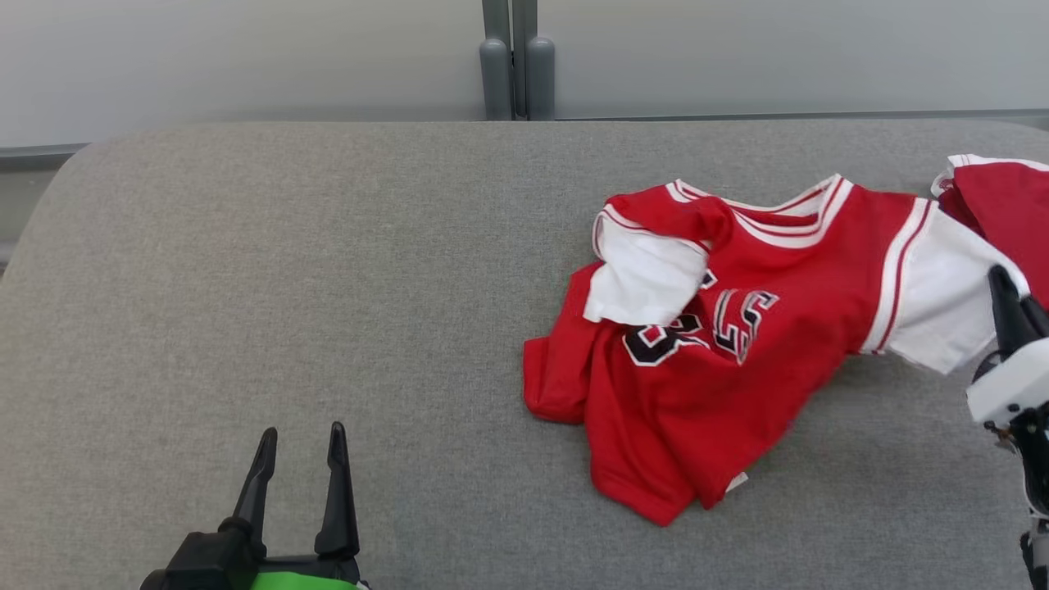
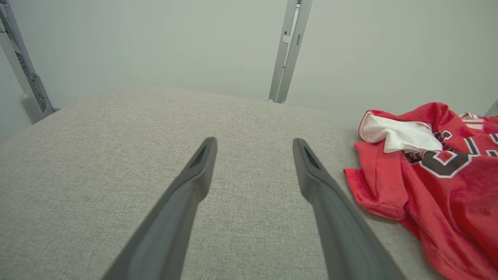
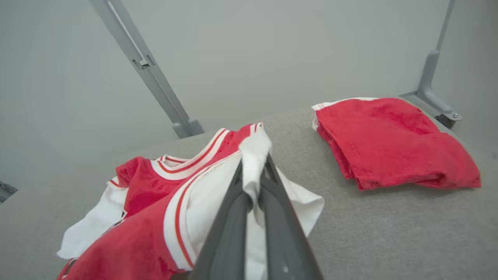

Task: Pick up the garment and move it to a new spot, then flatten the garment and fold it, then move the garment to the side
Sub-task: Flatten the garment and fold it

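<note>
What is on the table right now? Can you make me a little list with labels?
surface: grey fabric-covered table
garment: crumpled red-and-white jersey shirt with numbers, right of centre
left end effector: open, over bare table, apart from the shirt
right end effector: shut on the shirt's white sleeve
also there: folded red cloth, far right

Two garments lie on one grey padded table [image 1: 328, 270]: one red jersey [image 1: 713, 385] with two white sleeves [image 1: 647, 283], and one folded red piece [image 3: 393, 140]. There are two grippers, the left gripper [image 1: 303, 433] and the right gripper [image 3: 253, 163], each with two dark fingers [image 1: 336, 492], four in all. Two grey posts [image 1: 496, 78] stand side by side behind the table's far edge
</note>
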### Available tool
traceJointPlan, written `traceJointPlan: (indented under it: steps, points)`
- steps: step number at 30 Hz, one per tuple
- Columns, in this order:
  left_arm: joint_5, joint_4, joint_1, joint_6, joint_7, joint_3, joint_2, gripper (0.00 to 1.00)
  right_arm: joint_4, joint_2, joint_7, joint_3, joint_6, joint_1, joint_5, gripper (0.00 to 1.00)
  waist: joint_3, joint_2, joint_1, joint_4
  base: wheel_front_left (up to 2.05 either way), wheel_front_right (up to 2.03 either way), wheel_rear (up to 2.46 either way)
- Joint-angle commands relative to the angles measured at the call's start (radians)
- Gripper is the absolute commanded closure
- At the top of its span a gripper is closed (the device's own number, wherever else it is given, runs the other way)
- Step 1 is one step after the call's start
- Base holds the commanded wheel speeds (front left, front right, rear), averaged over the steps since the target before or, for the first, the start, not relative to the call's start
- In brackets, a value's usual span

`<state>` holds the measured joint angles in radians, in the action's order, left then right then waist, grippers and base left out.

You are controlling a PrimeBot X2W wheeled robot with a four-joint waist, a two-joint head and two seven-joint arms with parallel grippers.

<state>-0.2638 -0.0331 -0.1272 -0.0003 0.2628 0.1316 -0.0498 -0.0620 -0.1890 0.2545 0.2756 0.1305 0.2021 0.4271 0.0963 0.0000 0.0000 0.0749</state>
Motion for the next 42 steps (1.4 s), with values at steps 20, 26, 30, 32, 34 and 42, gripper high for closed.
traceJointPlan:
  steps: [20,26,30,32,34,42]
  points:
    - [-0.014,-0.001,0.001,0.008,0.002,0.005,-0.002,0.00,-0.113,-0.004,-0.355,0.026,0.000,-0.038,-0.255,0.00,-0.011,0.0000,0.0000,-0.014,0.00,0.00,0.00]
    - [-0.020,0.004,-0.028,0.009,0.002,0.005,-0.002,0.00,0.035,-0.008,-0.520,-0.038,0.000,-0.120,-0.327,0.00,-0.028,0.0000,0.0000,-0.040,0.00,0.00,0.00]
    - [-0.013,0.004,-0.007,0.000,0.002,0.016,-0.002,0.00,0.188,0.030,-0.519,-0.046,0.000,-0.193,-0.369,0.00,-0.018,0.0000,0.0000,-0.056,0.00,0.00,0.00]
    - [-0.002,0.004,0.002,-0.006,0.002,0.024,-0.002,0.00,0.253,0.039,-0.519,-0.062,0.000,-0.212,-0.386,0.00,-0.012,0.0000,0.0000,-0.069,0.00,0.00,0.00]
    - [-0.005,0.002,0.002,-0.006,0.001,0.032,-0.002,0.00,0.288,0.041,-0.519,-0.091,0.000,-0.244,-0.402,0.00,-0.005,0.0000,0.0000,-0.085,0.00,0.00,0.00]
    - [-0.038,-0.065,0.003,-0.073,0.001,0.121,-0.002,0.00,0.251,0.076,-0.520,-0.112,0.000,-0.288,-0.399,0.00,0.019,0.0000,0.0000,-0.137,0.00,0.00,0.00]
